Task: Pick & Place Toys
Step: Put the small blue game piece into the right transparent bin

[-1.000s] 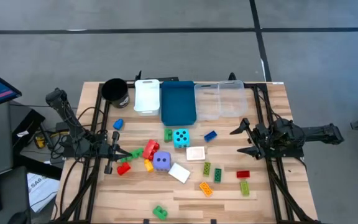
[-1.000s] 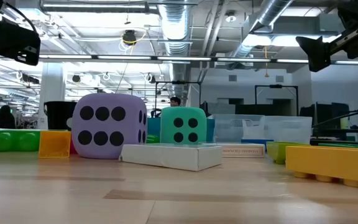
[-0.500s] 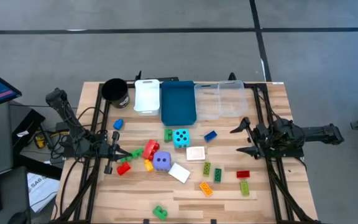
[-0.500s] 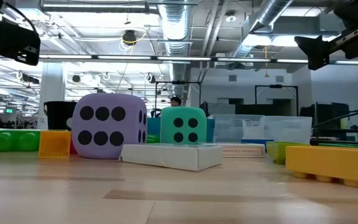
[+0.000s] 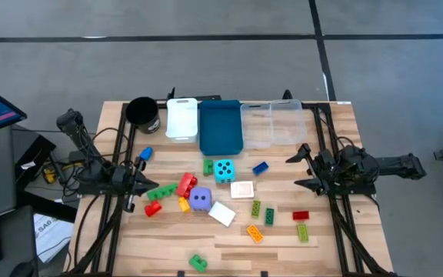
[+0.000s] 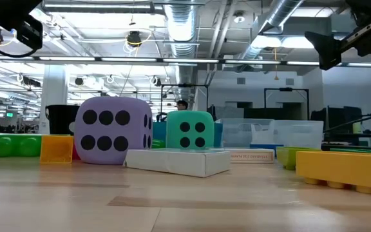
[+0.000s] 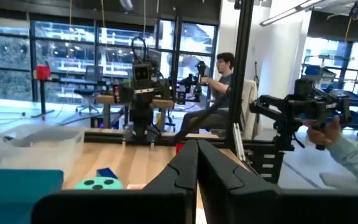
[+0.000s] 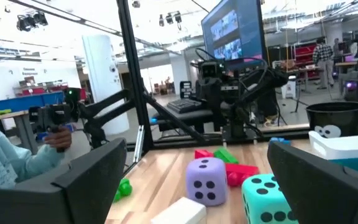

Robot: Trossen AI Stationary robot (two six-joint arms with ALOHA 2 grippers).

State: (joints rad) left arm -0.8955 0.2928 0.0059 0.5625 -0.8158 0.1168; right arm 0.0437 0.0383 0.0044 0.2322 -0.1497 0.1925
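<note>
Two dice mid-table: purple die (image 5: 200,200) with the cyan die (image 5: 224,170) at its 1 o'clock, two white cards (image 5: 231,201) beside them, bricks (image 5: 264,215) scattered around. Left gripper (image 5: 134,185) at 9 o'clock, fingers together; right gripper (image 5: 300,171) at 3 o'clock, spread apart.

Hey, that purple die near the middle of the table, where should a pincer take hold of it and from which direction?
Come straight down on the purple die and close on two opposite flat faces. It sits square on the table with its top face open. A yellow brick and a white card crowd two of its sides, so the sides facing the bins and the table's front edge look freer. The open right pincer seems suited.
</note>
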